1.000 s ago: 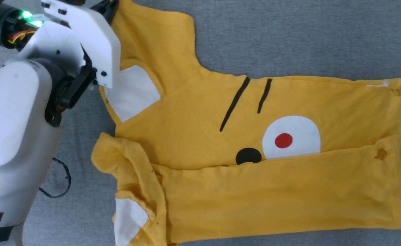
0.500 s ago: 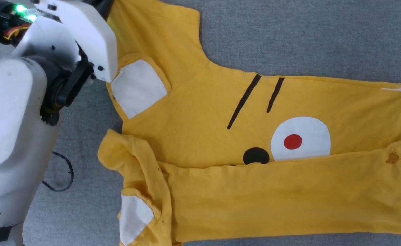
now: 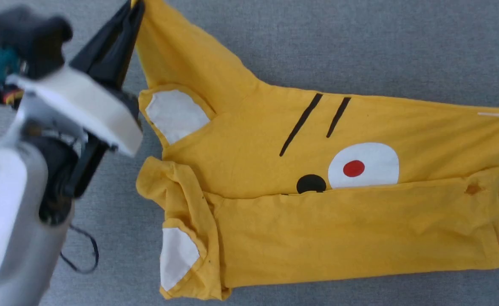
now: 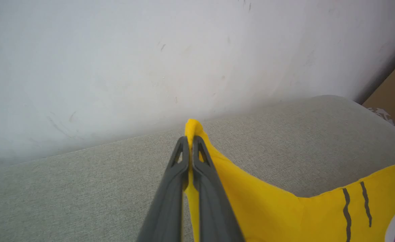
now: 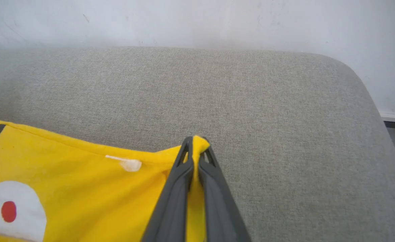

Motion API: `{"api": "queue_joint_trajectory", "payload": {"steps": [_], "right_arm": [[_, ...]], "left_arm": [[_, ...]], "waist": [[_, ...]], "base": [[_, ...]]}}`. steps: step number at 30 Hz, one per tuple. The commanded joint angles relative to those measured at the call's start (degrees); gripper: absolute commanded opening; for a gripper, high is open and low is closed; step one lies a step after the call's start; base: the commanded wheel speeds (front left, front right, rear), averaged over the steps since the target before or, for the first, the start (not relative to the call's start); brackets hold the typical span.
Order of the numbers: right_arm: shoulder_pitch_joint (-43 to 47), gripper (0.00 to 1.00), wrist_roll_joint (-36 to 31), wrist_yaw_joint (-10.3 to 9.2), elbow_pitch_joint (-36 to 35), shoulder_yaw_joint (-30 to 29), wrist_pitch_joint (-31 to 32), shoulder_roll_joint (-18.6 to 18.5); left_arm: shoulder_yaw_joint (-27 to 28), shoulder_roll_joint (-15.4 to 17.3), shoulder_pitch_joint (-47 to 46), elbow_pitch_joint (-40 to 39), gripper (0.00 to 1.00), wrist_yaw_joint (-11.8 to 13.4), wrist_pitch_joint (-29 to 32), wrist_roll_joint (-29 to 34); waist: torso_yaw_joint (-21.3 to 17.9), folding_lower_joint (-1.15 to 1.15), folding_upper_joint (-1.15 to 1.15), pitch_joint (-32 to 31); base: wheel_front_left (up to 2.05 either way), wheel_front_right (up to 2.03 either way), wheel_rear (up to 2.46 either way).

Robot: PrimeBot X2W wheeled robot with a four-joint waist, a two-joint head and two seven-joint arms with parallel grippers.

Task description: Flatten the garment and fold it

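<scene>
The garment (image 3: 275, 178), a bright yellow T-shirt with white patches, a red dot and black stripes, lies across the grey cushion with its near long edge folded over. My left gripper (image 3: 131, 10) is shut on the far sleeve tip and lifts it, so the sleeve rises in a taut peak. The left wrist view shows the left gripper (image 4: 190, 141) with yellow cloth pinched between its dark fingers. In the right wrist view my right gripper (image 5: 195, 143) is shut on the garment (image 5: 83, 188) at its far hem corner, close to a small white label (image 5: 127, 163).
A pale wall (image 4: 150, 60) rises behind the grey cushion (image 3: 360, 46). The cushion's rounded corner (image 5: 345, 70) and right edge drop off beside the right gripper. A thin dark cord (image 3: 86, 255) loops on the cushion near my left forearm (image 3: 11, 221).
My left gripper has risen with the sleeve tip, pulling the sleeve from flat into a narrow peak. The right gripper has shut on the hem corner. The whole head picture has shifted a little.
</scene>
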Motion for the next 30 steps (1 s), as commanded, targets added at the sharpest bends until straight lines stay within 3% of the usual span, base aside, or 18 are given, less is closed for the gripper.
{"api": "queue_joint_trajectory", "payload": {"steps": [1, 7, 12, 17, 30], "right_arm": [[0.8, 0.00, 0.4, -0.05, -0.3, -0.4, -0.5, 0.4], [8.2, 0.00, 1.7, -0.05, -1.9, -2.3, -3.4, 3.9], [13.4, 0.00, 2.9, -0.05, -1.6, -3.0, -5.1, 6.2], [17.2, 0.00, 3.9, -0.05, -0.5, -3.1, -6.1, 7.9], [18.9, 0.00, 1.4, -0.05, 4.9, -0.5, -7.2, 7.7]], "left_arm": [[0.4, 0.3, 1.4, -0.7, 0.00, 0.5, -0.6, -0.4], [3.2, 0.9, 16.5, -10.1, 0.00, 3.3, -6.2, -2.2], [5.6, 0.3, 28.9, -13.6, 0.00, 6.0, -10.9, -3.5], [6.5, -2.1, 39.2, -14.1, 0.00, 6.4, -15.0, -7.3], [2.1, -3.4, 43.0, -5.4, 0.00, 4.8, -13.5, -9.2]], "waist": [[0.3, 0.00, -0.01, -2.4], [1.1, 0.00, -0.01, -5.4], [1.8, 0.00, -0.01, -6.9], [2.4, 0.00, -0.01, -7.4], [2.7, 0.00, -0.01, -8.0]], "base": [[0.00, 0.00, 0.00], [0.00, 0.00, 0.00], [0.00, 0.00, 0.00], [0.00, 0.00, 0.00], [0.00, 0.00, 0.00]]}}
